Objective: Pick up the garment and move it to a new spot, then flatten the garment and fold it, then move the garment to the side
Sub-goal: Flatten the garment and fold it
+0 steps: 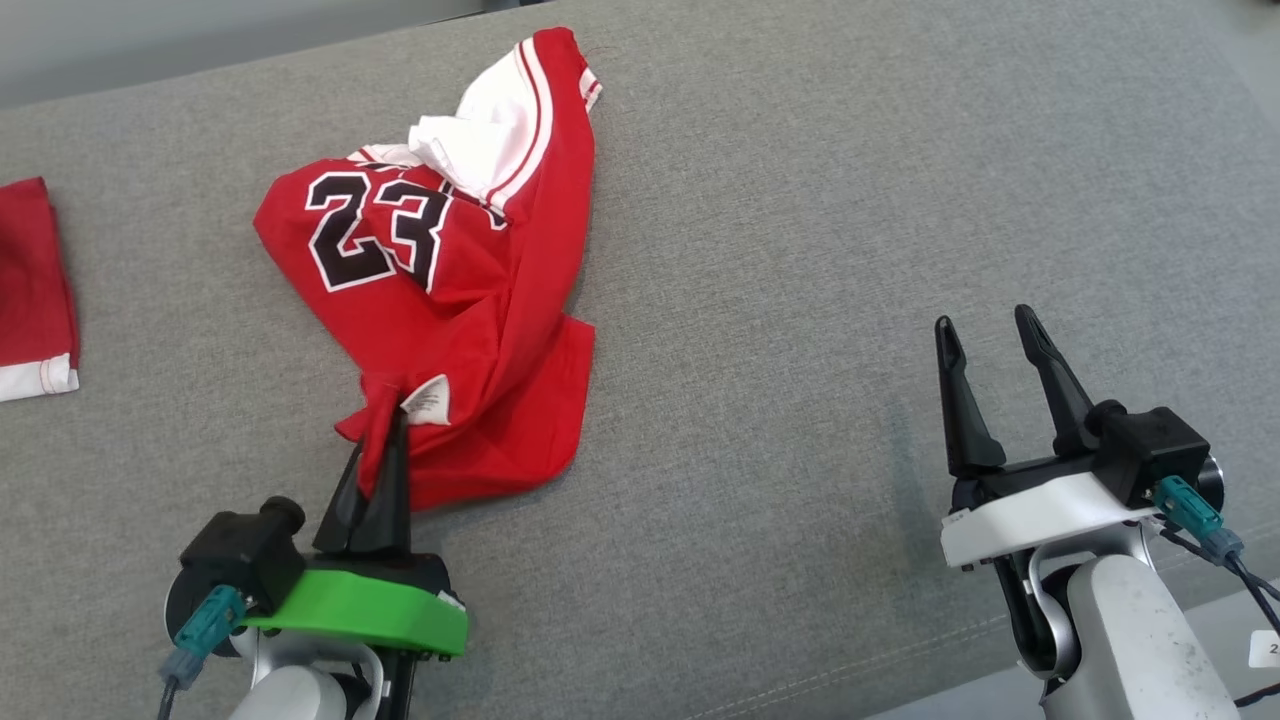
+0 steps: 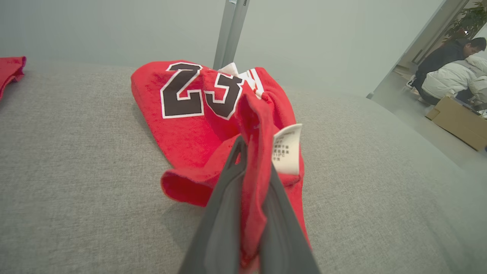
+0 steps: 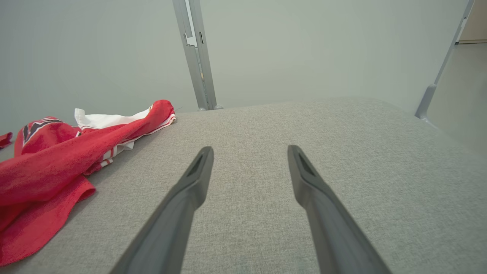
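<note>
The garment [image 1: 450, 270] is a red jersey with white trim and a black 23, lying crumpled on the grey cushion at centre left. My left gripper [image 1: 385, 420] is shut on a bunched fold at the garment's near edge, beside its white care label [image 1: 428, 403]. In the left wrist view the red cloth [image 2: 190, 125] runs pinched between the dark fingers [image 2: 224, 213], label [image 2: 286, 148] to the right. My right gripper [image 1: 990, 335] stands open over bare cushion at the lower right, well apart from the garment [image 3: 45, 167], with nothing between its fingers [image 3: 194, 182].
A second red cloth with a white hem [image 1: 35, 290] lies at the cushion's far left edge. The grey cushion [image 1: 820, 250] stretches wide between the garment and my right gripper. A metal post [image 3: 196, 53] rises behind it. A person [image 2: 452, 68] and a cardboard box [image 2: 458, 121] are off to the right.
</note>
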